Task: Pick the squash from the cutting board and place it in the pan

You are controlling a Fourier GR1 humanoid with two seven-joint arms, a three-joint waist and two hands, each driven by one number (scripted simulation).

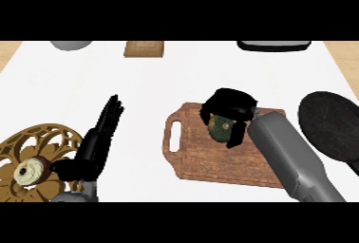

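Note:
A dark green squash (222, 128) lies on the brown wooden cutting board (210, 163) at centre right. My right hand (231, 105) sits over it from above, fingers and thumb curled round the squash, hiding most of it. The black round pan (331, 126) rests at the right edge of the counter, just right of the board. My left hand (104, 128) stays open at the lower left, fingers straight and pointing up, holding nothing.
A gold openwork trivet (32, 147) with a pale round thing on it lies at the lower left. Along the far edge stand a grey bowl (70, 45), a small wooden block (144, 48) and a dark tray (273, 45).

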